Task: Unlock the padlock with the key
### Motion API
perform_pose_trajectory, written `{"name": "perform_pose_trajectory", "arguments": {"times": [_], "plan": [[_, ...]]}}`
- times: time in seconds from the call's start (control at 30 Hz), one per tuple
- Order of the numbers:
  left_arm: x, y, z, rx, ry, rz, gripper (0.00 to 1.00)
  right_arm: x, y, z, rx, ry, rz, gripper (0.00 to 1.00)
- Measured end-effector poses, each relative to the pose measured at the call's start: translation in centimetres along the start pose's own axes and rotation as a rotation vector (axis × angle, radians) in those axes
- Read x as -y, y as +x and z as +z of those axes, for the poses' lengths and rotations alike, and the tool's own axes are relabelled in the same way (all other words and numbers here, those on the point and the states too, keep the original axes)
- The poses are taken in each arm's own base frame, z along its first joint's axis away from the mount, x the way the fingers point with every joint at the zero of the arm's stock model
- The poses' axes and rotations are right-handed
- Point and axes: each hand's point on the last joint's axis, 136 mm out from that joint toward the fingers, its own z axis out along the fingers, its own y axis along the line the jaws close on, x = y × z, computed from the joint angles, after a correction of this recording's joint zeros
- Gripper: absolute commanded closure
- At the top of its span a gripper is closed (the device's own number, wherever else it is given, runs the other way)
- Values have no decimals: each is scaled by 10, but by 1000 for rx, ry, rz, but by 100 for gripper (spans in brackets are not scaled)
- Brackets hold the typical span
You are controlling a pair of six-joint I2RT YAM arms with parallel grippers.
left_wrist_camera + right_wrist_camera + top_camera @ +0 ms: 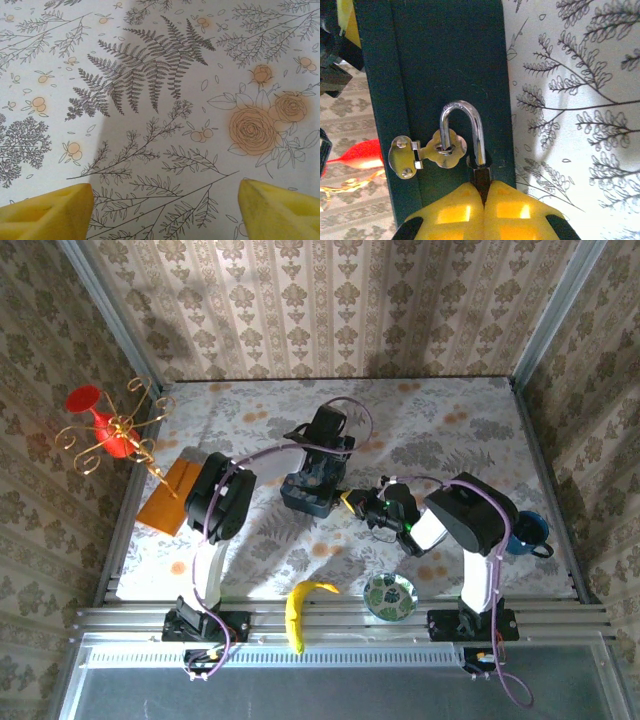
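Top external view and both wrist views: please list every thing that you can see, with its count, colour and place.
padlock: one, dark body, silvery shackle, hanging in the hasp
hasp: one, brassy gold, on the box face
box: one, dark blue, table centre
vase: one, red, far left
wire stand: one, gold, beside the vase
flat board: one, orange, left side
banana: one, yellow, near edge
round dish: one, green patterned, right of the banana
mug: one, blue, right edge
tablecloth: one, white floral, under everything
left gripper: yellow, open, over bare cloth
right gripper: yellow, shut on the padlock
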Motion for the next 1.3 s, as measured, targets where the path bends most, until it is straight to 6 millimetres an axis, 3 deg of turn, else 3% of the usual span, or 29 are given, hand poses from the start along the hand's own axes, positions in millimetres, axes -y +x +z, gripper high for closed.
{"name": "perform_pose_trajectory", "arguments": {"times": [0.2, 0.57, 0.8, 0.87, 0.93, 1.0, 1.13, 1.2, 1.3], "plan": [[4, 2, 0, 12, 27, -22, 45, -2, -9, -13, 32, 131, -104, 100], [7, 1, 0, 12, 61, -44, 60, -8, -21, -17, 40, 277, -217, 100], [3, -1, 1, 20, 55, -51, 70, -13, -26, -3, 21, 295, -222, 100], [0, -2, 2, 21, 57, -57, 80, -17, -29, 7, 9, 311, -235, 100], [3, -1, 2, 19, 66, -56, 82, -27, -40, 18, 15, 324, -256, 100], [4, -1, 2, 18, 73, -58, 92, -39, -53, 26, 22, 335, -297, 100], [5, 0, 3, 19, 84, -61, 89, -57, -74, 28, 33, 365, -364, 100], [6, 0, 3, 20, 94, -66, 72, -55, -82, 24, 37, 395, -374, 100], [6, 3, 3, 3, 100, -73, 48, -36, -86, 14, 23, 475, -366, 100]]}}
